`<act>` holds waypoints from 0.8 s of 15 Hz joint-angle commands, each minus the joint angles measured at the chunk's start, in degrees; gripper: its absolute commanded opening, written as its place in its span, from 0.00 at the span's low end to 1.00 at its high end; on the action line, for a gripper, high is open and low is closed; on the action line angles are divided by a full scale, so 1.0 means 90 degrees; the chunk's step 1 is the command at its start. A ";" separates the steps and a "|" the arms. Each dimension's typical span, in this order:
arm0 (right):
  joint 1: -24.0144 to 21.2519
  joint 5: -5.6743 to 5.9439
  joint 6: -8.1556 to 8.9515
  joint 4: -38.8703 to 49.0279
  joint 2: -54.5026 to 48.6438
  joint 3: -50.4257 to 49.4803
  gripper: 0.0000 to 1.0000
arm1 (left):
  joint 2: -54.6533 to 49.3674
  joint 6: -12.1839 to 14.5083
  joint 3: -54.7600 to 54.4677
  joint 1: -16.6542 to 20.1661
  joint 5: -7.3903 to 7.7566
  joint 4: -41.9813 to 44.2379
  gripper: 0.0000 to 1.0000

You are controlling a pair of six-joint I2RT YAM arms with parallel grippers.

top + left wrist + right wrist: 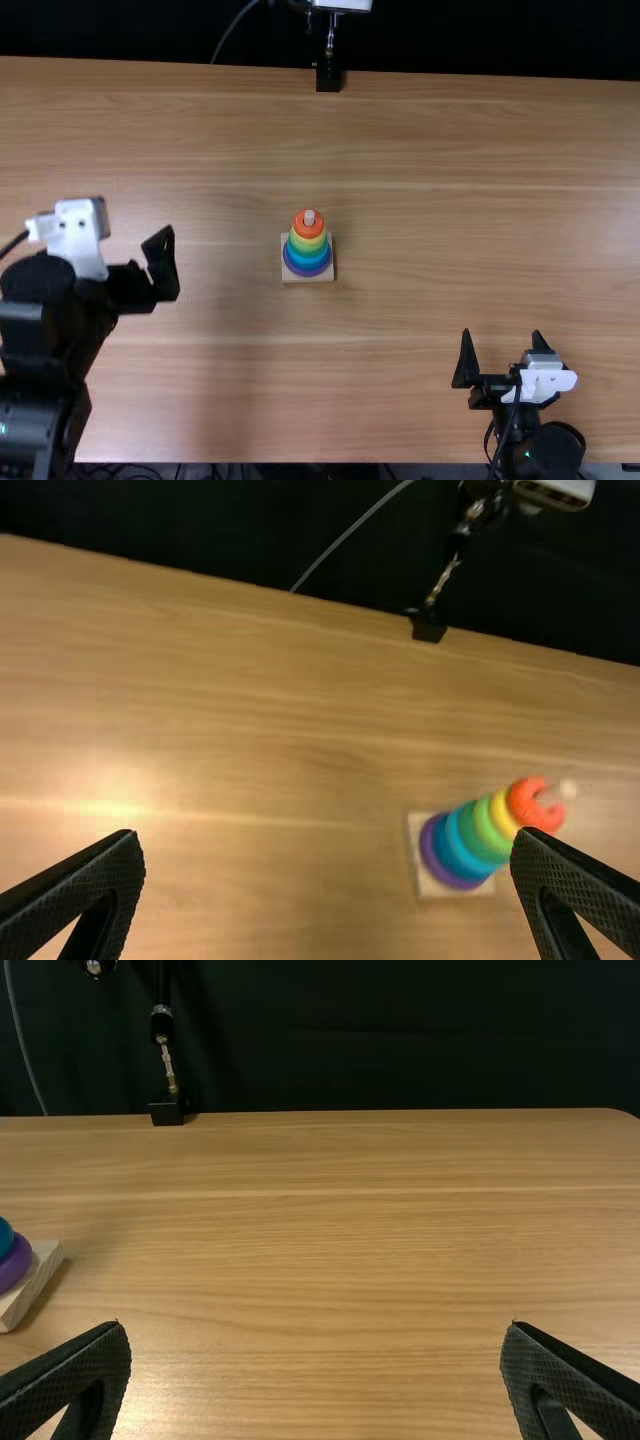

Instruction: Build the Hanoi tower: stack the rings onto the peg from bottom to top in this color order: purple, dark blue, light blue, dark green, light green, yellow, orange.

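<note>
Tower [307, 246] | purple bottom, orange top | peg [309, 217] pale (tip peeking out)

The table [480, 200] is brightly lit, glare is thrown on it well apart from the ring tower [460, 846] in the left wrist view, where the tower is blurred, and a soft shadow is cast beside the tower's base [36, 1275] in the right wrist view.

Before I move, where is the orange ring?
In the top view, the orange ring is just left of the middle, around the peg near its tip, directly on top of the yellow ring.
</note>
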 commanded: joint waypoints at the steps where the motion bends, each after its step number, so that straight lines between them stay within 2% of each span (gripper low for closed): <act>1: -0.0041 -0.0038 0.0000 -0.0433 -0.0081 -0.0268 1.00 | -0.0471 -0.0009 -0.0515 0.0065 0.0056 0.0045 1.00; 5: -0.0041 -0.0038 0.0000 -0.0445 -0.0081 -0.0268 1.00 | -0.1858 0.0050 -0.1863 0.0133 0.0068 0.0104 1.00; 6: -0.0041 -0.0038 0.0000 -0.0433 -0.0081 -0.0268 1.00 | -0.2199 0.0144 -0.2195 0.0162 0.0079 0.0315 1.00; 9: -0.0041 -0.0038 0.0000 -0.0445 -0.0081 -0.0268 1.00 | -0.2942 0.0847 -0.3318 0.0114 0.0091 0.1381 1.00; 10: -0.0041 -0.0038 0.0000 -0.0433 -0.0081 -0.0268 1.00 | -0.3147 0.0987 -0.3572 0.0162 0.0091 0.1510 1.00; 12: -0.0041 -0.0038 0.0000 -0.0433 -0.0081 -0.0268 1.00 | -0.3625 0.0999 -0.3943 0.0211 0.0091 0.1522 1.00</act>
